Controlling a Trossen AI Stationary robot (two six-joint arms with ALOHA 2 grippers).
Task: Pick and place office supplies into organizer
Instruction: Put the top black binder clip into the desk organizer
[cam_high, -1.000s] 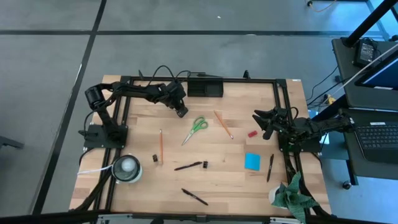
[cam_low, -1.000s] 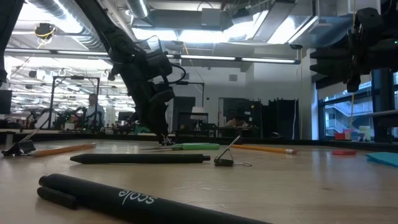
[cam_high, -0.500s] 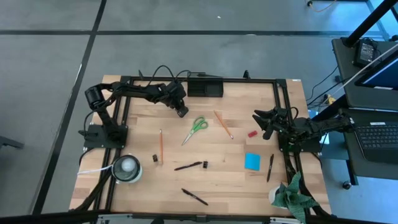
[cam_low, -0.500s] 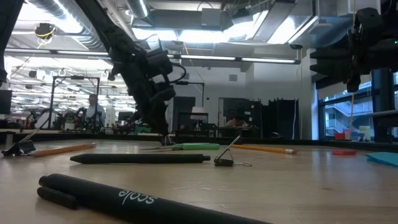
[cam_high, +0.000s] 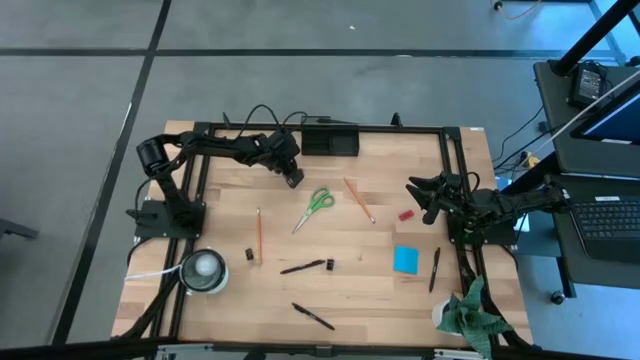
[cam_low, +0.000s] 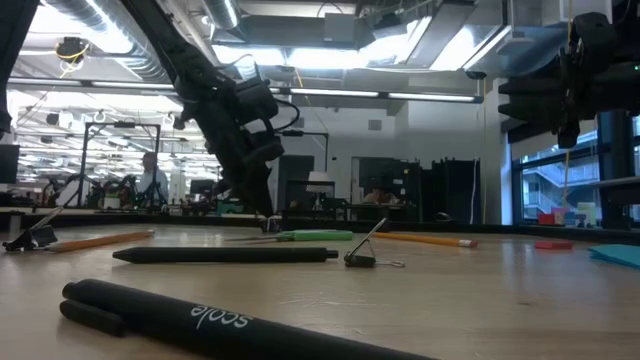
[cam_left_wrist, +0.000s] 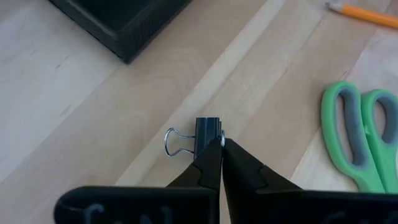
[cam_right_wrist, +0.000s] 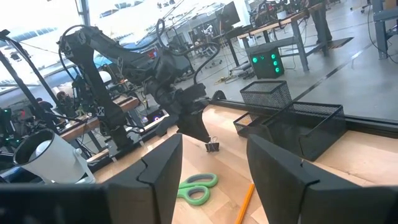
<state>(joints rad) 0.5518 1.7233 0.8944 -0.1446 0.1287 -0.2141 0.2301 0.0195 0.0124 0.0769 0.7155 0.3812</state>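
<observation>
The left wrist view shows the left gripper (cam_left_wrist: 221, 144), angled down near the organizer (cam_left_wrist: 124, 22), jaws shut on a clip (cam_left_wrist: 200, 138); right gripper (cam_high: 416, 197) hovers, jaws wide.

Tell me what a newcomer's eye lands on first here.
The left gripper, shut on a small black binder clip near the table's far edge, just in front of the black organizer. Next, the green-handled scissors lying mid-table beside it. The right gripper waits open at the right side.
</observation>
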